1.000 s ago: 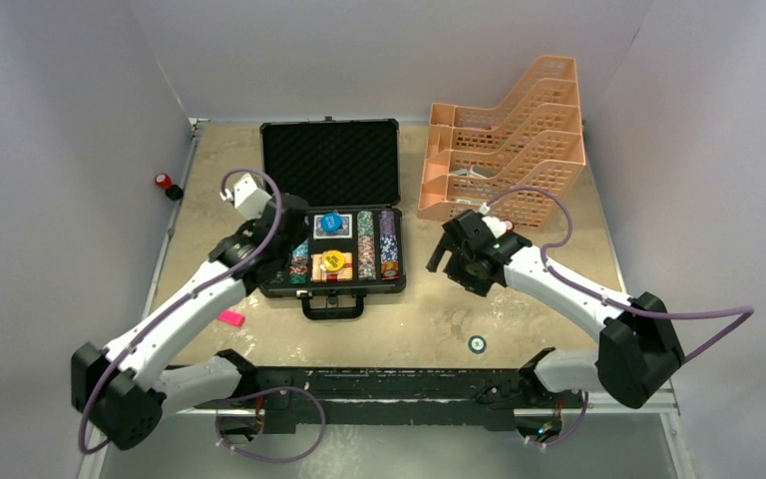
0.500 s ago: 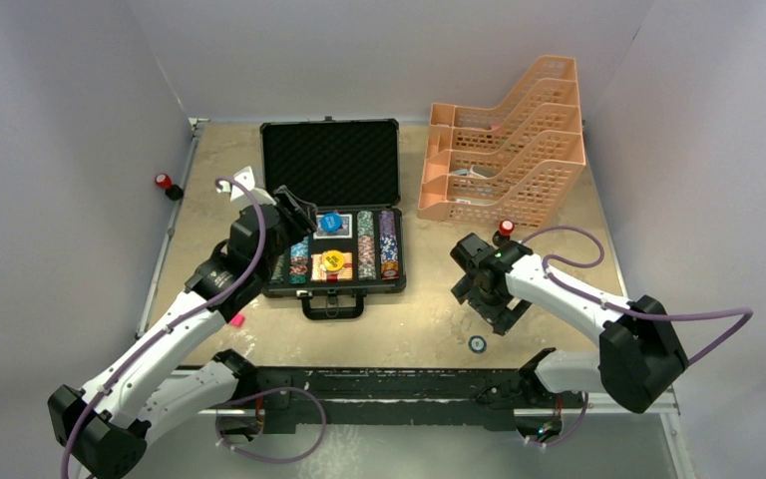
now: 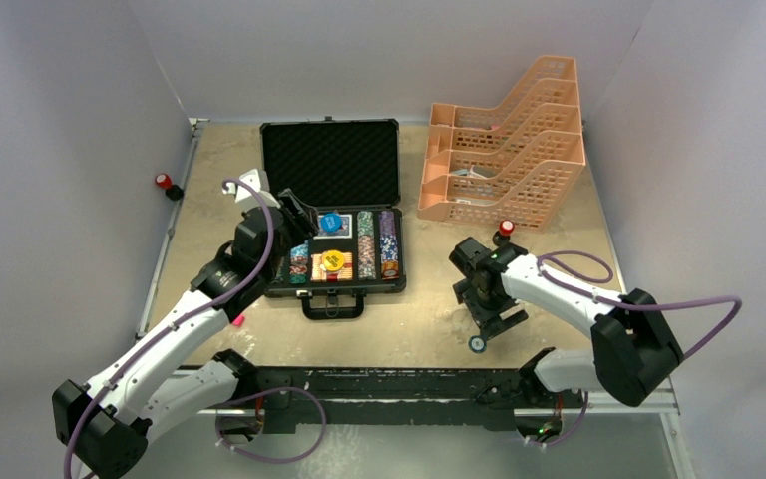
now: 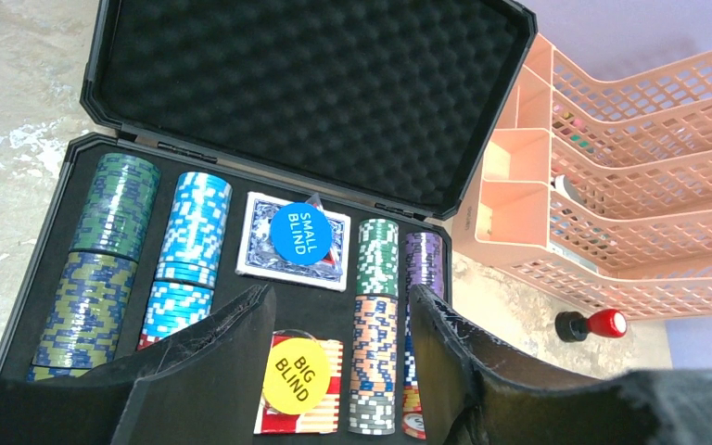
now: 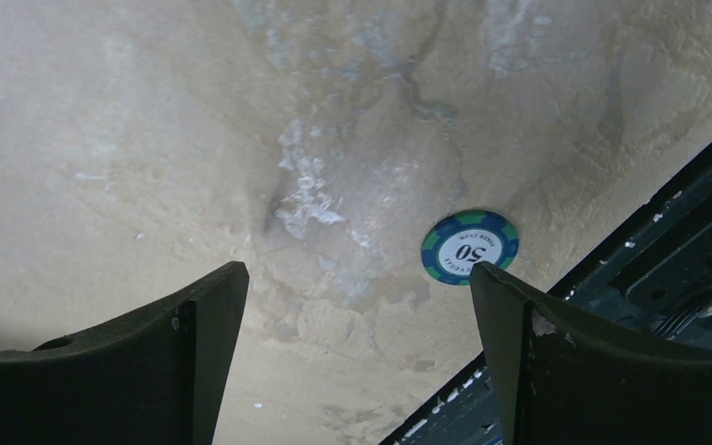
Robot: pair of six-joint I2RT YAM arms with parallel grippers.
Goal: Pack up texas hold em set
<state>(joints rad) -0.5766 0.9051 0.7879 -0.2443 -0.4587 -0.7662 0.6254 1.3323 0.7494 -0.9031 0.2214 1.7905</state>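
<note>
The black briefcase (image 3: 330,160) lies open mid-table, foam lid up and handle toward me. Its tray holds rows of multicoloured chips (image 4: 111,250), a blue deck (image 4: 260,255) under a blue SMALL BLIND button (image 4: 300,234) and a red deck (image 4: 329,408) under a yellow BIG BLIND button (image 4: 295,371). My left gripper (image 4: 341,292) hovers open and empty over the tray's left part (image 3: 299,222). One blue-green "50" chip (image 5: 470,247) lies loose on the table (image 3: 478,344). My right gripper (image 5: 360,269) is open above the table, with the chip beside its right fingertip.
A peach lattice tray rack (image 3: 504,150) stands at the back right. A small red-capped object (image 3: 505,229) sits in front of it and another (image 3: 164,182) at the left edge. A pink marker (image 3: 238,320) lies by my left arm. The black front rail (image 5: 677,269) runs close to the loose chip.
</note>
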